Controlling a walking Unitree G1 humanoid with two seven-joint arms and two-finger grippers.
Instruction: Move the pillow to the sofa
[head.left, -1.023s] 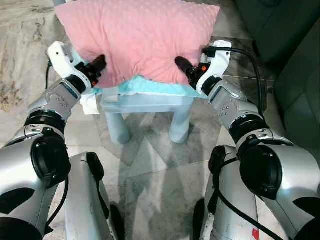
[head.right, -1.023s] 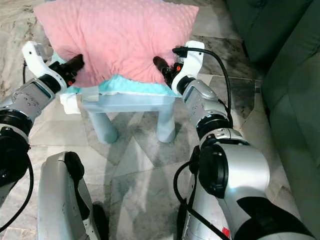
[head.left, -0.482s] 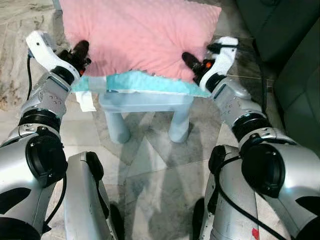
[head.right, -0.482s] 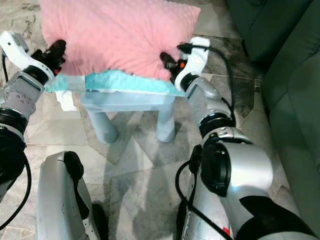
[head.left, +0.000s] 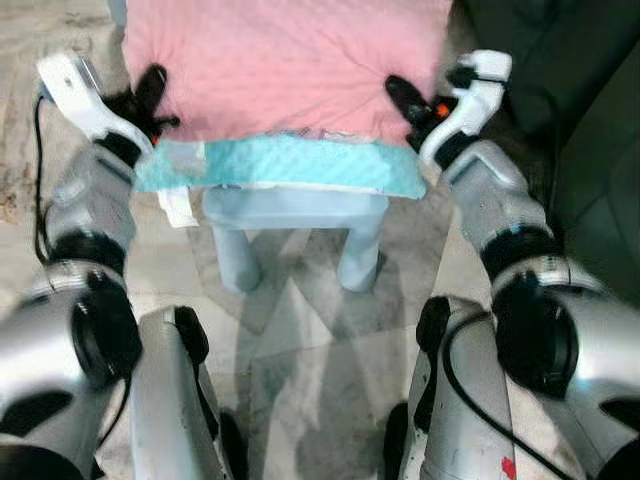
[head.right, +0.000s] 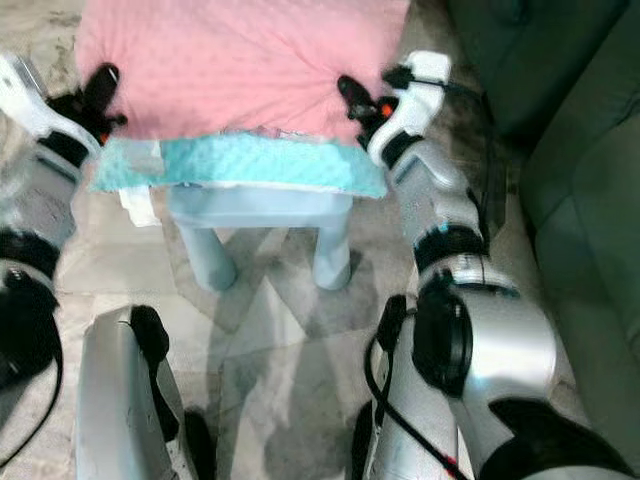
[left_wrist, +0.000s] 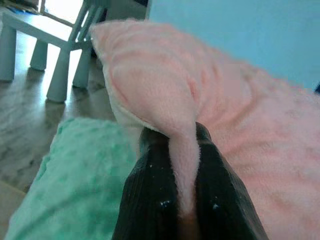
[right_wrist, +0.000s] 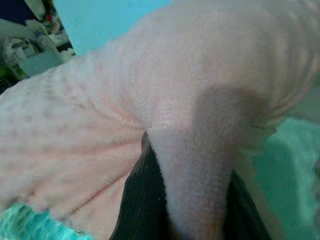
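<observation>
Left eye view: large pink dimpled-fabric pillow (head.left: 285, 65) held above a turquoise dimpled cushion (head.left: 285, 165) that lies on a small pale blue plastic chair (head.left: 295, 225); the cushion overhangs the chair's left and right edges. Left gripper (head.left: 150, 90) grips the pillow's left corner, right gripper (head.left: 405, 100) its right corner. Right eye view: dark green sofa (head.right: 560, 140) stands to the robot's right, well apart from the chair on the marbled stone floor (head.right: 270, 330). Left wrist view: both black fingers (left_wrist: 150, 200) pinched tight on a fold of pink fabric, cushion beneath. Right wrist view: jaws likewise clamped on a bunched pillow corner, one finger (right_wrist: 142, 200) visible on each side of it. Judgement: lift step in hand, pillow appears clear or nearly clear of the cushion. Next move calls for turning right toward the sofa with both grips held evenly, so the cushion isn't dragged.
</observation>
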